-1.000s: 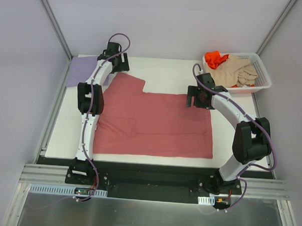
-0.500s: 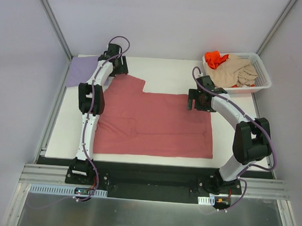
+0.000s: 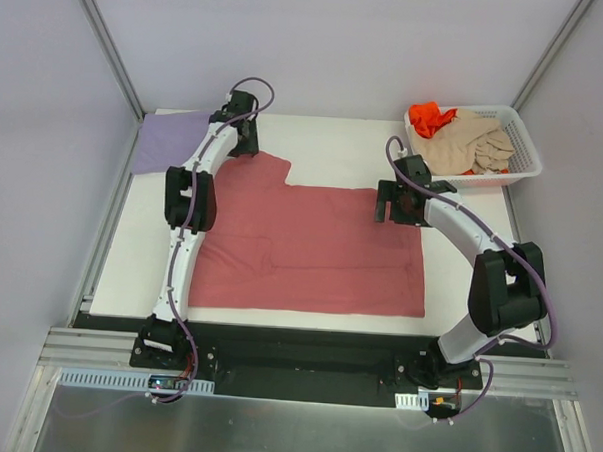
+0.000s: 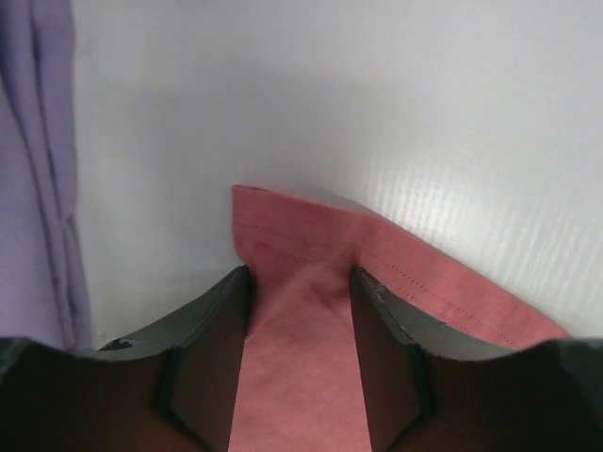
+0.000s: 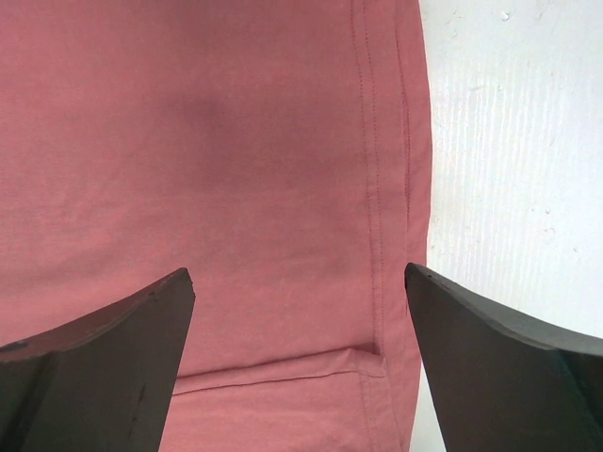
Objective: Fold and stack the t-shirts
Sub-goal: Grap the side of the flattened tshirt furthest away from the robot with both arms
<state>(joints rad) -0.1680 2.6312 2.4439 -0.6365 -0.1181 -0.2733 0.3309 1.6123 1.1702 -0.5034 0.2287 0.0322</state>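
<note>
The rose-red t-shirt (image 3: 311, 241) lies spread flat on the white table (image 3: 335, 142). My left gripper (image 3: 243, 143) is at its far left corner. In the left wrist view its jaws (image 4: 300, 273) stand half-closed astride that corner of red cloth (image 4: 301, 358), which fills the gap between them and puckers slightly. My right gripper (image 3: 398, 202) hovers over the shirt's far right edge, open wide, with the hem (image 5: 377, 188) and a folded flap between the fingers (image 5: 297, 273). A lavender t-shirt (image 3: 170, 140) lies folded at the far left corner of the table, and it shows as purple cloth (image 4: 38, 169) in the left wrist view.
A white mesh basket (image 3: 530, 161) stands at the far right and holds a beige t-shirt (image 3: 470, 143) and an orange one (image 3: 429, 116). Metal frame posts and grey walls close in the table on three sides.
My left gripper has moved slightly right and down at the shirt's far left corner and its jaws have narrowed around the cloth. The right gripper has barely shifted and stays wide open.
</note>
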